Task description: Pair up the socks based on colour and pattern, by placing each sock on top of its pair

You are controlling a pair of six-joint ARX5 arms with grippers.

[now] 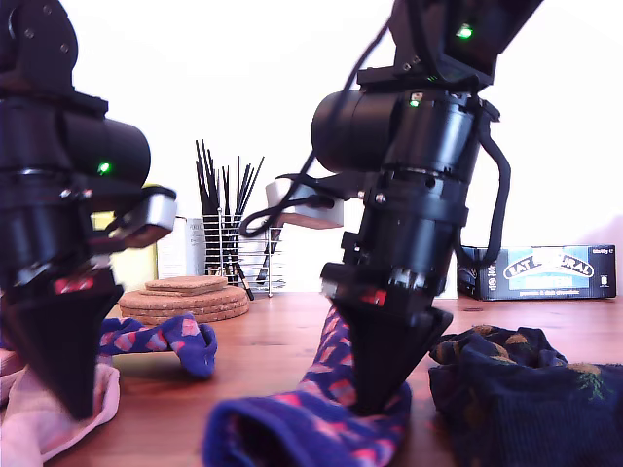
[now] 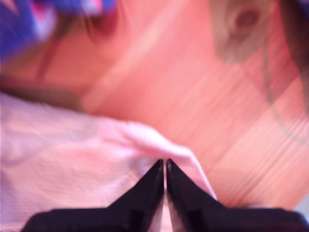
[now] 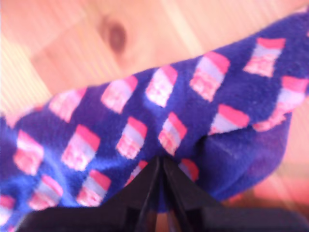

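A pale pink sock [image 1: 34, 428] [image 2: 67, 159] lies at the exterior view's lower left. My first gripper [image 1: 73, 409] [image 2: 164, 162] is shut, with its tips pressed into a fold of it. A navy sock with pink-orange patches [image 1: 292, 428] [image 3: 145, 106] lies bunched at the front middle. My second gripper [image 1: 375, 404] [image 3: 161, 158] is shut on it, and the fabric puckers at its tips. A second navy patterned sock [image 1: 170, 341] [image 2: 29, 19] lies behind, between the two arms. A near-black dotted sock [image 1: 526, 389] is heaped at the exterior view's right.
On the wooden table [image 1: 273, 350], a stack of cork coasters [image 1: 185, 297] sits at the back, left of middle. A wire holder with black sticks [image 1: 234, 243] stands behind it. A dark printed box [image 1: 545, 272] lies at the exterior view's back right.
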